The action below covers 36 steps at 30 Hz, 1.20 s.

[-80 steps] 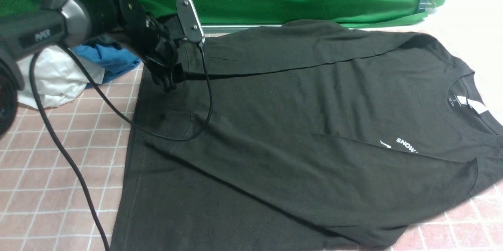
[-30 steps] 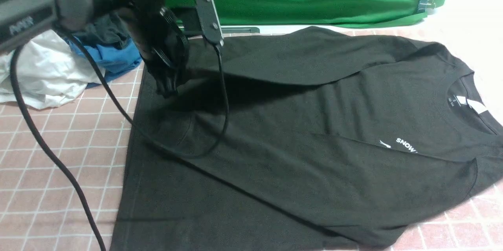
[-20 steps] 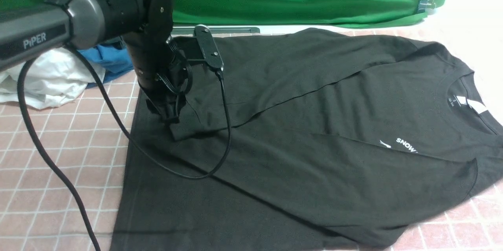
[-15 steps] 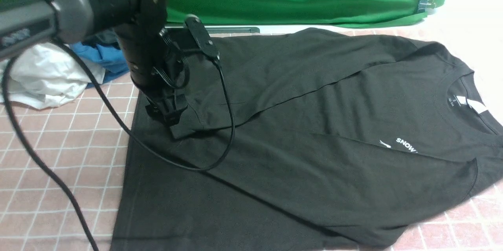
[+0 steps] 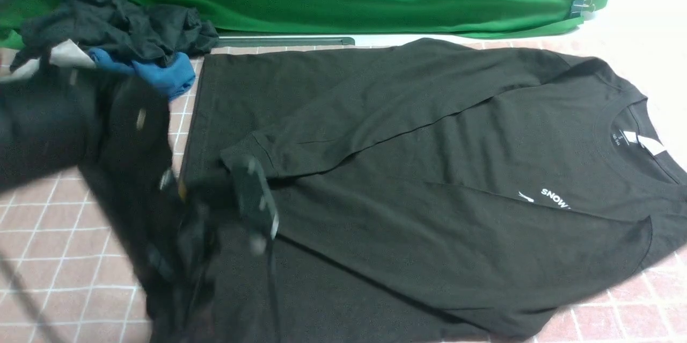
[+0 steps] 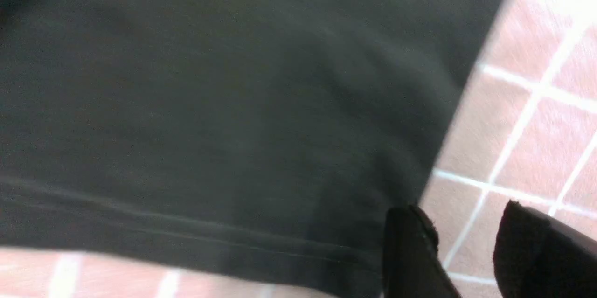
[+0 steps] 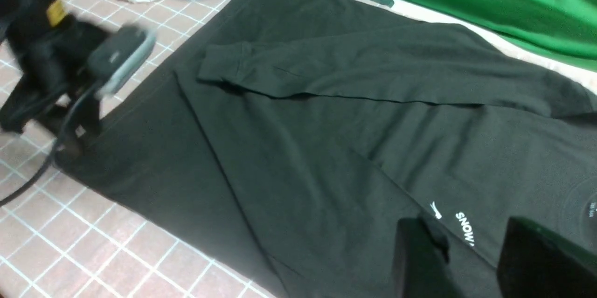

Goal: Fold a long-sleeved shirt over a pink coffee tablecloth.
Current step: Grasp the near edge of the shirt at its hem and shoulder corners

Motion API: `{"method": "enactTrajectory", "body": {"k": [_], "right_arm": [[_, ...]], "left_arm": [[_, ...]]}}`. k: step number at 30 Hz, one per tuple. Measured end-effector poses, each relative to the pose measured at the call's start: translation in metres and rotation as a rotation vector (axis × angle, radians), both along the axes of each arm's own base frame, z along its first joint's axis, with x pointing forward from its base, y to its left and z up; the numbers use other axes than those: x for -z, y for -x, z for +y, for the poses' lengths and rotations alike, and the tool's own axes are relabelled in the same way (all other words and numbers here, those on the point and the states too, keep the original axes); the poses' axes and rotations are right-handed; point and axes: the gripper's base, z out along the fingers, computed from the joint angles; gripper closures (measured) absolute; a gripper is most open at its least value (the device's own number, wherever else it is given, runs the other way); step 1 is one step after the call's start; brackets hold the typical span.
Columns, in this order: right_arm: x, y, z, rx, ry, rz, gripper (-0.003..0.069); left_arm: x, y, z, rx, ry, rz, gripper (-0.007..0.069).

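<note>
Pink coffee tablecloth (image 5: 622, 321) spread wide, white grid lines showing on both sides. Flat across it lies the long-sleeved shirt (image 5: 429, 171), collar out to the right, hem to the left, 2 sleeves folded over its body. Far left, 1 heap of garments (image 5: 123, 37): dark on top, blue and white beneath, just beside the hem. The near-left hem is blurred, though it seems to lie flat.

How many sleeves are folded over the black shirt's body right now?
2. The far sleeve lies across the far half, its cuff toward the robot's left. The near sleeve crosses below the print; its cuff is hidden.
</note>
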Motion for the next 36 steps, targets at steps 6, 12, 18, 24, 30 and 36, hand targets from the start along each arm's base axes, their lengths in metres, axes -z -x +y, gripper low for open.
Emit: {"method": "enactTrajectory", "body": {"k": [6, 12, 18, 24, 30, 36], "right_arm": [[0.009, -0.003, 0.007, -0.028, 0.020, -0.018, 0.0417], [0.020, -0.005, 0.011, -0.041, 0.030, 0.002, 0.0417], [0.020, -0.005, 0.013, -0.048, 0.021, 0.010, 0.0417], [0.021, -0.004, 0.014, -0.058, 0.008, 0.023, 0.0417], [0.022, -0.005, 0.016, -0.056, 0.012, 0.034, 0.0417], [0.030, -0.018, 0.035, -0.059, 0.094, 0.085, 0.0417]], "left_arm": [[0.035, 0.025, 0.015, 0.088, -0.034, -0.078, 0.0236], [0.042, 0.019, 0.020, 0.179, -0.069, -0.197, 0.0136], [0.048, 0.015, 0.021, 0.214, -0.089, -0.202, 0.0191], [0.051, 0.015, 0.020, 0.224, -0.086, -0.184, 0.0274], [0.037, 0.012, 0.017, 0.195, -0.061, -0.226, 0.0561], [-0.006, 0.012, 0.016, 0.052, -0.032, -0.276, 0.0580]]}}
